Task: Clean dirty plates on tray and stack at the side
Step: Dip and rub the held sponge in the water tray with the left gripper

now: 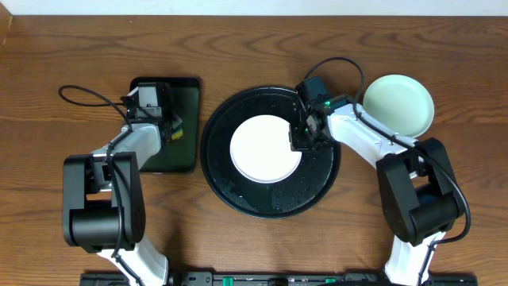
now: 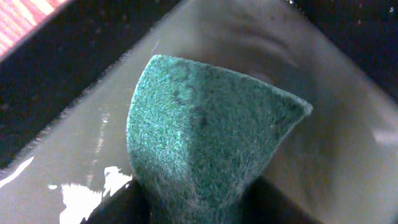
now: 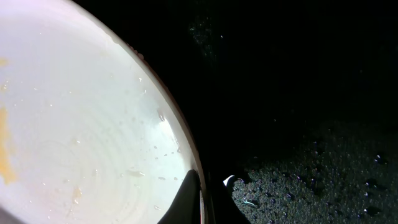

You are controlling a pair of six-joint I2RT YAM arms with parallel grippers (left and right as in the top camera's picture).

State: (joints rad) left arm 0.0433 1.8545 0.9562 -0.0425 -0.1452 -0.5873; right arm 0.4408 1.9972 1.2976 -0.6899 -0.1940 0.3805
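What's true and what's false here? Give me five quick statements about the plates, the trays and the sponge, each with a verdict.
1. The white plate lies on the round black tray. True.
2. The mint plate is on that tray too. False: it sits on the table, right of the tray.
3. The left gripper holds a green sponge over the green tray. True.
4. The right gripper hangs over the mint plate. False: it is at the white plate's right edge.
5. The white plate is spotless. False: the right wrist view shows a yellow smear on it.
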